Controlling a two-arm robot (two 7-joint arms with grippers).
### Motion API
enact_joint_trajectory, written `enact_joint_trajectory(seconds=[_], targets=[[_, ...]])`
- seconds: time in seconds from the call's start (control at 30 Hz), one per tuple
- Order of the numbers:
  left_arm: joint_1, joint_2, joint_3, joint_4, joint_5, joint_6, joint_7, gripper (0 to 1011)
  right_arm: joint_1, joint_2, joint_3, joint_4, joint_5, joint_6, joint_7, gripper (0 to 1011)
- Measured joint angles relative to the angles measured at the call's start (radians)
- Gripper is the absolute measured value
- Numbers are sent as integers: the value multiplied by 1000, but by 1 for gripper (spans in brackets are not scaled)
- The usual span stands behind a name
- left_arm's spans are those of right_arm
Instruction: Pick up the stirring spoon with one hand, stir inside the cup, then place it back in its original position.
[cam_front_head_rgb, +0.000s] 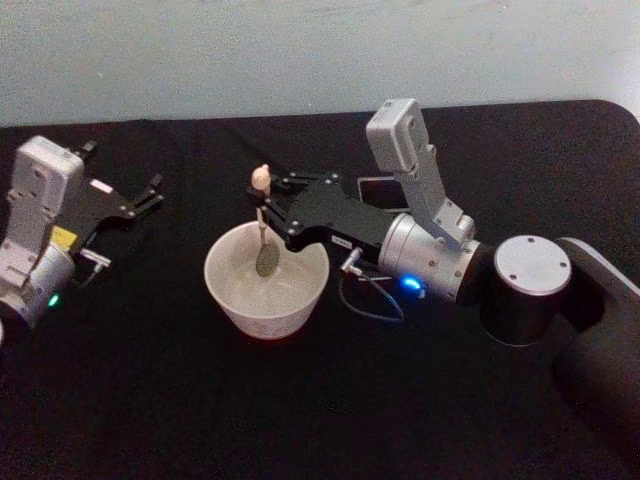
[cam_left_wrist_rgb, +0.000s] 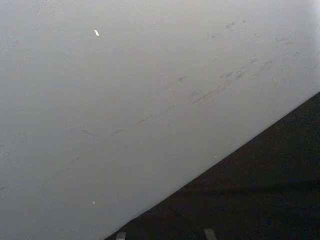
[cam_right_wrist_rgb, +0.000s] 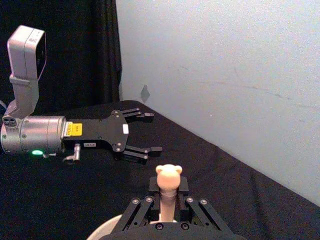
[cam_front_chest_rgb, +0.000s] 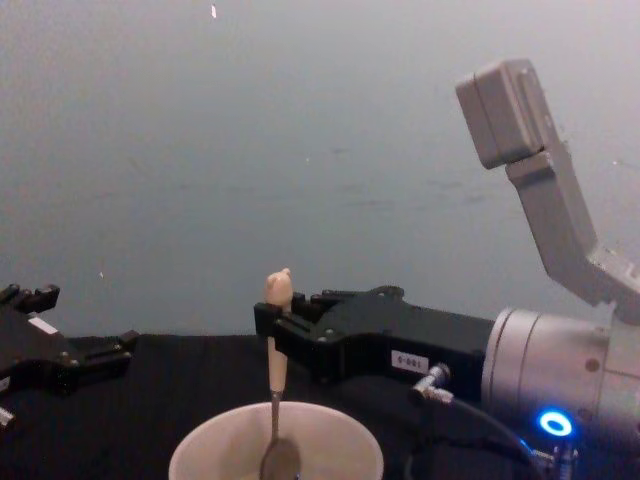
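The right gripper (cam_front_head_rgb: 263, 207) reaches in from the desk's right side and pinches the beige handle of the stirring spoon (cam_front_head_rgb: 265, 250) just under its bear head (cam_right_wrist_rgb: 168, 175). The spoon hangs upright with its metal bowl down inside the cup (cam_front_head_rgb: 262, 316), which stands near the middle of the black desk (cam_front_head_rgb: 150, 400). The dark holder (cam_front_head_rgb: 370, 190) sits toward the back edge, partly hidden behind the right arm. The left gripper (cam_front_head_rgb: 150, 195) rests near the left edge, its claw spread and holding nothing.
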Motion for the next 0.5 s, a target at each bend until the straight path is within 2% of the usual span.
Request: enact_joint_trajectory(seconds=[0.27,0.5], targets=[[0,0,0,0,0,0,0,1001,-10,3,8,-10,-5,7,4,204],[0,0,0,0,0,0,0,1001,-30,22,20,-42,-4,17,7,204]])
